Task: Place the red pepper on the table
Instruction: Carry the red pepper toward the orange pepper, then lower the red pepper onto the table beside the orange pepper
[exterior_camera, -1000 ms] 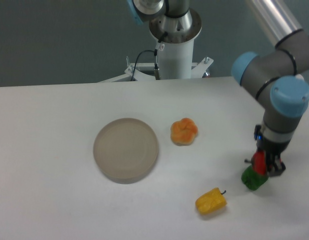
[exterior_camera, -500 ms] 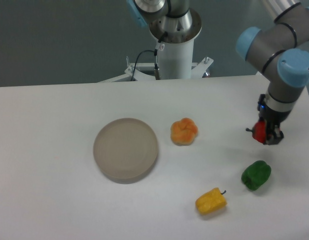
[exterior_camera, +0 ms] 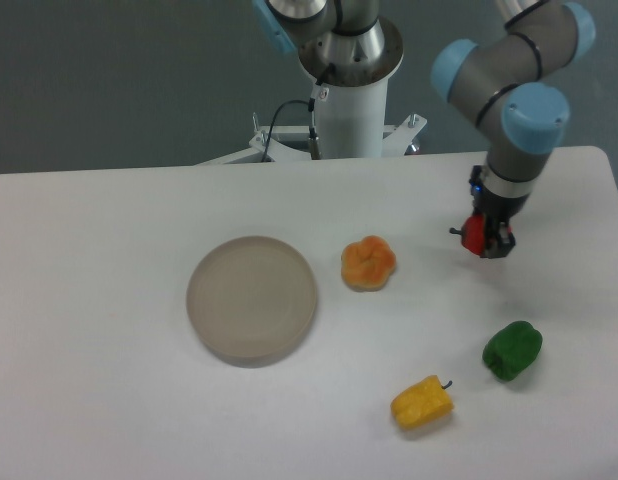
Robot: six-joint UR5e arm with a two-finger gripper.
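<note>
Pepper (exterior_camera: 473, 235): red, hanging pinched in the gripper, above the table's right rear part, apart from its surface.
Pepper axis: too small and too covered to tell; dark stem tip showing at its left side.
Gripper (exterior_camera: 486, 240): pointing down, fingers pressing against the pepper from the sides.
Table (exterior_camera: 109, 400): white, lying under everything.
Orange pepper (exterior_camera: 368, 263): sitting left of the gripper, well apart.
Green pepper (exterior_camera: 512, 350): lying nearer the camera, below the gripper, apart.
Yellow pepper (exterior_camera: 422, 402): lying left of the green one, stem pointing right.
Plate (exterior_camera: 252, 299): round, grey-beige, sitting left of the orange pepper.
Blocking: nothing lying directly under the held pepper.
</note>
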